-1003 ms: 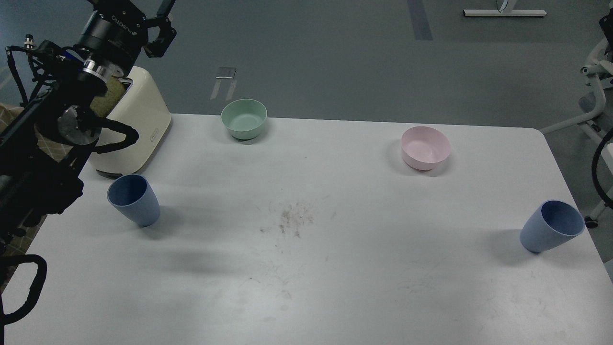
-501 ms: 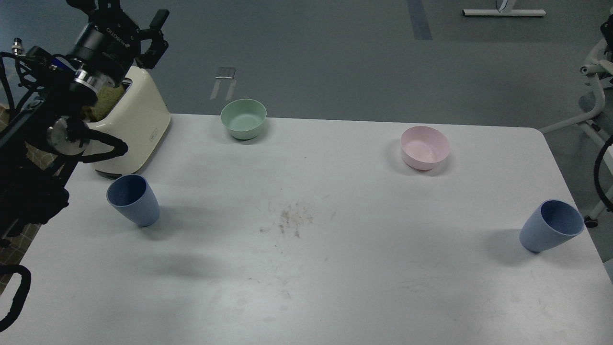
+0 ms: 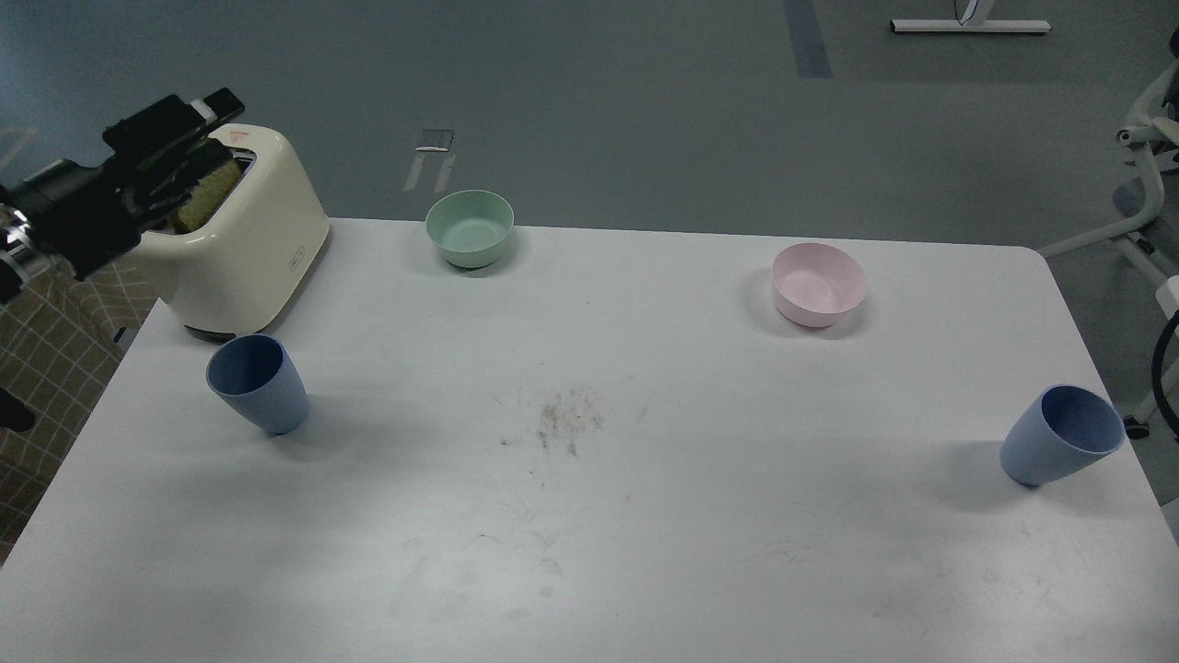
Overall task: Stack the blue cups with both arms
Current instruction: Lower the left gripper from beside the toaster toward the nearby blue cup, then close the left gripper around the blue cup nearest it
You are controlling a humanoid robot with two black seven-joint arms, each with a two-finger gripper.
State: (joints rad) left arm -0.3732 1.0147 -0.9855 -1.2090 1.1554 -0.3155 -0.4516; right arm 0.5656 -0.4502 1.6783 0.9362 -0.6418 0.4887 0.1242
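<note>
Two blue cups stand upright and far apart on the white table (image 3: 645, 552). One cup (image 3: 256, 382) is at the left, in front of the toaster. The other cup (image 3: 1059, 447) is near the right edge. My left arm comes in at the far left edge. Its gripper (image 3: 180, 138) is dark and seen side-on, level with the top of the toaster, well above and behind the left cup. It holds nothing that I can see, and I cannot tell its fingers apart. My right gripper is out of view; only a black cable (image 3: 1162, 368) shows at the right edge.
A cream toaster (image 3: 253, 249) with bread in its slot stands at the back left corner. A mint-green bowl (image 3: 469, 227) sits at the back middle. A pink bowl (image 3: 818, 284) sits at the back right. A smudge (image 3: 566, 419) marks the table's middle.
My left arm has drawn back to the left and out over the table's edge; only its far end now shows by the toaster. The cups and bowls have not moved.
</note>
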